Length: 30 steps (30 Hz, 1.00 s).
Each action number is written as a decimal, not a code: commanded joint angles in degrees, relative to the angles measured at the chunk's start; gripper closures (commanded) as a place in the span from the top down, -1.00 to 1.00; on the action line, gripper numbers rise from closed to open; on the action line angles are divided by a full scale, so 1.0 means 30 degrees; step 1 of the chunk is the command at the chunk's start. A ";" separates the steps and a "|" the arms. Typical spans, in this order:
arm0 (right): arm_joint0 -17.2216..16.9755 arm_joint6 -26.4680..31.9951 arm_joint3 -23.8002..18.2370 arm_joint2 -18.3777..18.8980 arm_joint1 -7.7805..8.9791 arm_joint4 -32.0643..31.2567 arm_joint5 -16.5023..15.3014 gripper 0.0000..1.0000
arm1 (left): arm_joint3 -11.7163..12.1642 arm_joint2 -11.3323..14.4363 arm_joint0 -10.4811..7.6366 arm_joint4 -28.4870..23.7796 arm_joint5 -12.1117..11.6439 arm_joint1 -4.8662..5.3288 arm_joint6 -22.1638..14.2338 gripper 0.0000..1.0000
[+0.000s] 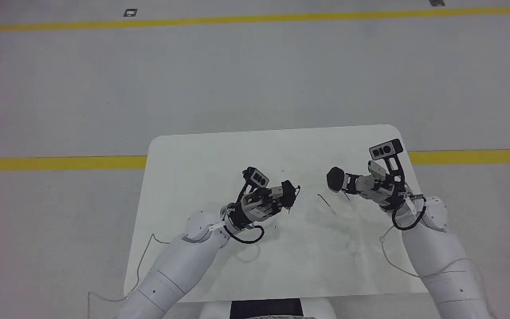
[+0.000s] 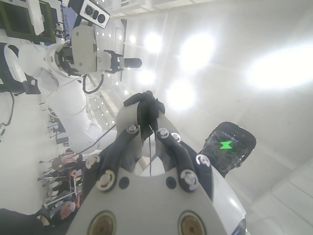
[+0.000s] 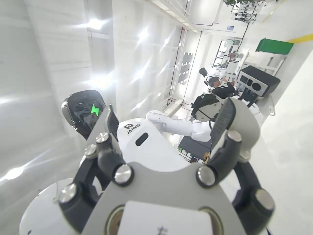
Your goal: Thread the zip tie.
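Here, the left pincer (image 1: 280,196) hangs over the middle of the white bench (image 1: 199,159), its fingers (image 2: 126,117) pressed together on a black zip tie (image 2: 150,152). A thin black strand of the tie runs back from the fingertips, between the fingers, toward the wrist. From above, the tie pokes out of the pincer on the side facing the other arm. Just to the right, a thin dark sliver (image 1: 324,200) lies on the bench between the two arms; it is too small to tell what it is. Further right, the right pincer (image 1: 335,177) faces the left one, apart from it, its fingers (image 3: 223,118) spread wide with nothing between them.
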 commanded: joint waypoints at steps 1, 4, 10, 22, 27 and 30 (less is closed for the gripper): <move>0.0000 0.0000 -0.0001 0.0001 0.0000 0.0002 -0.0001 1.00 | 0.0000 0.0000 0.0000 0.0000 0.0000 0.0000 0.0000 -1.00; 0.0000 0.0000 -0.0001 0.0001 0.0000 0.0002 -0.0001 1.00 | 0.0000 0.0000 0.0000 0.0000 0.0000 0.0000 0.0000 -1.00; -0.0054 -0.0967 -0.0705 0.1438 0.0123 -0.3115 -0.0001 1.00 | 0.0000 0.0000 0.0000 0.0000 0.0000 0.0000 0.0000 -1.00; -0.0650 -0.1504 -0.2710 0.4569 -0.0402 -0.6924 -0.0001 1.00 | 0.0000 0.0000 0.0000 0.0000 0.0000 0.0000 0.0000 -1.00; -0.0749 -0.1551 -0.2972 0.4810 -0.0519 -0.7159 -0.0001 1.00 | 0.0000 0.0000 0.0000 0.0000 0.0000 0.0000 0.0000 -1.00; -0.0749 -0.1551 -0.2972 0.4810 -0.0519 -0.7159 -0.0001 1.00 | 0.0000 0.0000 0.0000 0.0000 0.0000 0.0000 0.0000 -1.00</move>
